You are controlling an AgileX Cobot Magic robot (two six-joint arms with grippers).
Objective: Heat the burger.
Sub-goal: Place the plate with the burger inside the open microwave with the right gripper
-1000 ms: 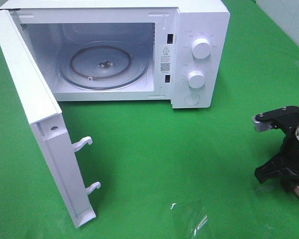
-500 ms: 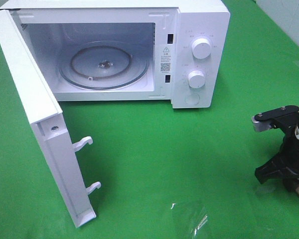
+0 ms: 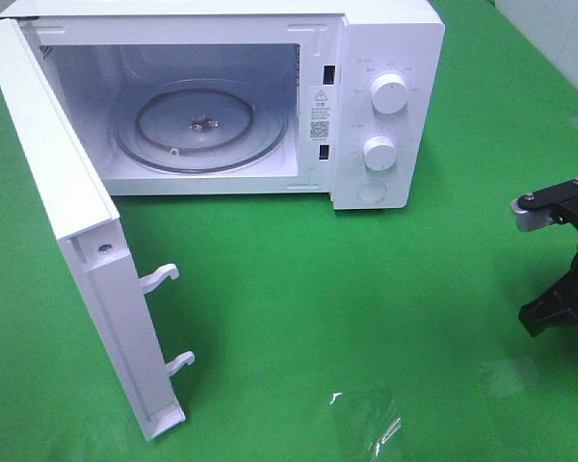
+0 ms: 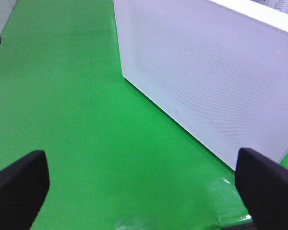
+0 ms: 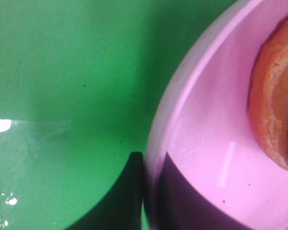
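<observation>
The burger (image 5: 278,96) sits on a pink plate (image 5: 206,120) that shows only in the right wrist view, probably near 4 o'clock on the green table (image 3: 318,289), beyond the overhead frame. The right gripper (image 5: 150,160) straddles the plate's rim; whether it is pinching, I cannot tell. The left gripper (image 4: 144,191) hangs with its fingers wide apart, facing the microwave door (image 4: 206,72). Lifted by one edge, the plate could tip and shed the burger, or clip the cavity sill on its way to the glass turntable (image 3: 202,130) at 11 o'clock.
</observation>
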